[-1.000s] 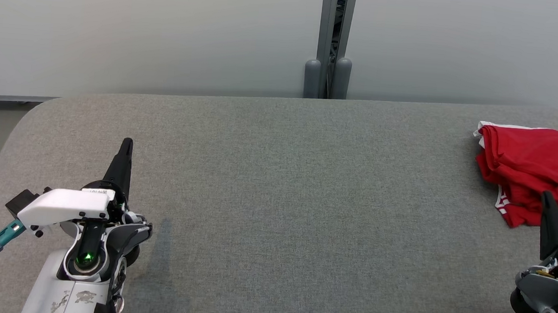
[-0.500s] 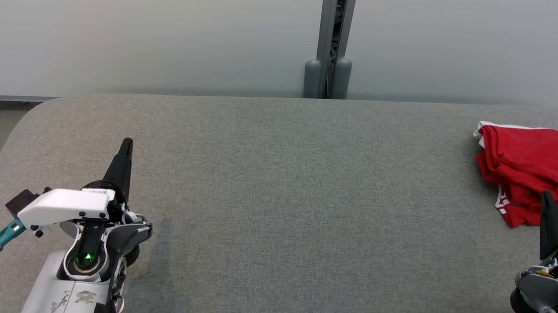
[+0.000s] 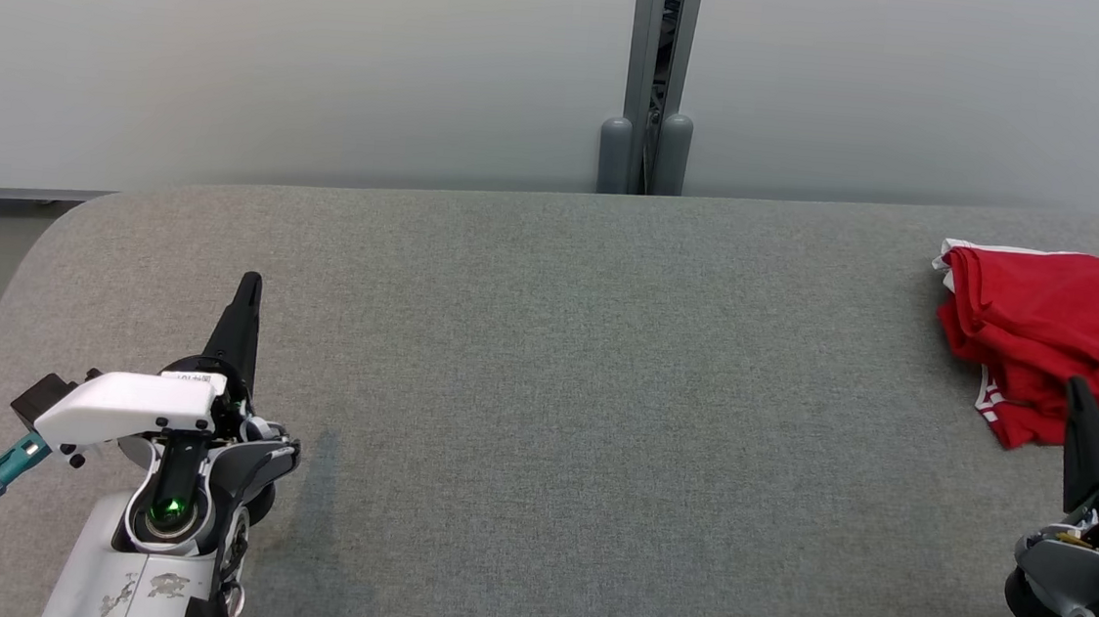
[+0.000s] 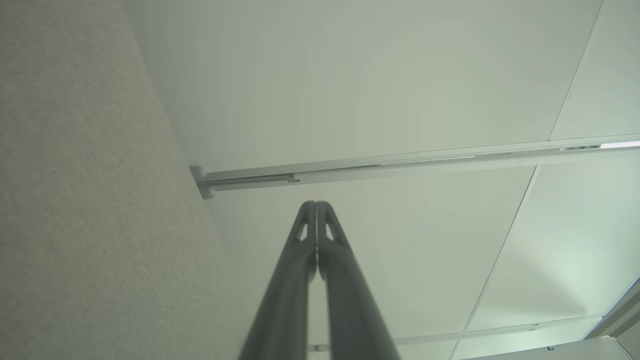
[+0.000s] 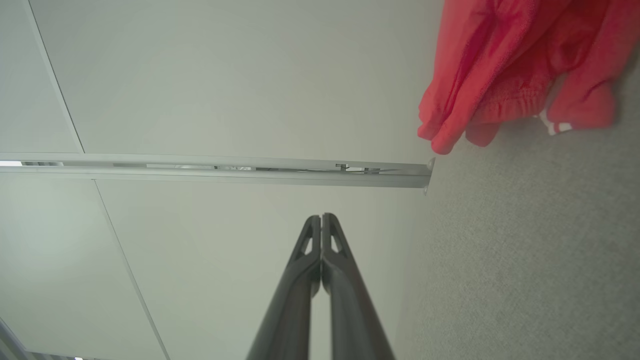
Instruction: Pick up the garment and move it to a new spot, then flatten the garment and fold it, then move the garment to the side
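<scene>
A red garment [image 3: 1058, 329] with white trim lies folded at the far right of the grey table [image 3: 552, 397]; the right wrist view shows the garment [image 5: 505, 65] at its upper right. My right gripper [image 3: 1079, 386] hovers just in front of the garment's near edge, fingers pressed together and empty, as the right wrist view confirms [image 5: 321, 218]. My left gripper [image 3: 251, 280] sits at the table's left, far from the cloth, also shut with nothing held [image 4: 316, 204].
A pale partition wall [image 3: 285, 52] runs behind the table, with a grey vertical post [image 3: 661, 72] at its seam. The table's rounded left corner [image 3: 66, 221] drops to the floor.
</scene>
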Available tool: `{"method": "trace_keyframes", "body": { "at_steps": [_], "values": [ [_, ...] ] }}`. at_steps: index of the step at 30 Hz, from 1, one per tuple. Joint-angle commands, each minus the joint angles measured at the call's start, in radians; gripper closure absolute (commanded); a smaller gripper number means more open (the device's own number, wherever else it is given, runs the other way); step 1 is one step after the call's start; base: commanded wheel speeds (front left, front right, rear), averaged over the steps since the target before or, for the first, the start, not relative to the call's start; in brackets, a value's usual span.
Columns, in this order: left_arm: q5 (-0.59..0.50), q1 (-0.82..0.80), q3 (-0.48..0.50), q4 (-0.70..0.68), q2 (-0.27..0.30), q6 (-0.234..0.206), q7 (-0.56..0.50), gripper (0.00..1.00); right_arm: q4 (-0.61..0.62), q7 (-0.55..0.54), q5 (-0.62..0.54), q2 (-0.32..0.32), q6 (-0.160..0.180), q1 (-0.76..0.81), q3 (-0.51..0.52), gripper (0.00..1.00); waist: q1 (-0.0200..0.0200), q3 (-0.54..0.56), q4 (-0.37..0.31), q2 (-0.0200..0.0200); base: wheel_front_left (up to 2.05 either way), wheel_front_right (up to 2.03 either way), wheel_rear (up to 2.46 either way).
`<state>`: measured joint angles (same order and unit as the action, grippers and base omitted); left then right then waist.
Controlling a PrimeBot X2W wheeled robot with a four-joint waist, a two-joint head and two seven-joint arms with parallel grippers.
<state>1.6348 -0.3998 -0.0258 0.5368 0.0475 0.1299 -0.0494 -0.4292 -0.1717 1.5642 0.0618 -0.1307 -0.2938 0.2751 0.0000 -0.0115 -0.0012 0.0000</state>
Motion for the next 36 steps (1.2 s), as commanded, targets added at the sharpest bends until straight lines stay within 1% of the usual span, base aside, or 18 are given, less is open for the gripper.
{"method": "trace_keyframes", "body": {
  "at_steps": [1, 36],
  "values": [
    [0.006, -0.015, 0.003, 0.001, 0.005, 0.004, -0.001, 1.00, 0.000, -0.002, 0.000, 0.006, 0.000, -0.003, 0.000, 1.00, 0.0000, 0.000, 0.000, 0.0000, 0.00, 0.00, 0.00],
    [0.006, -0.015, 0.003, 0.001, 0.005, 0.004, -0.001, 1.00, 0.000, -0.002, -0.001, 0.006, 0.000, -0.003, 0.001, 1.00, 0.0000, 0.000, 0.000, 0.0000, 0.00, 0.00, 0.00]
  ]
}}
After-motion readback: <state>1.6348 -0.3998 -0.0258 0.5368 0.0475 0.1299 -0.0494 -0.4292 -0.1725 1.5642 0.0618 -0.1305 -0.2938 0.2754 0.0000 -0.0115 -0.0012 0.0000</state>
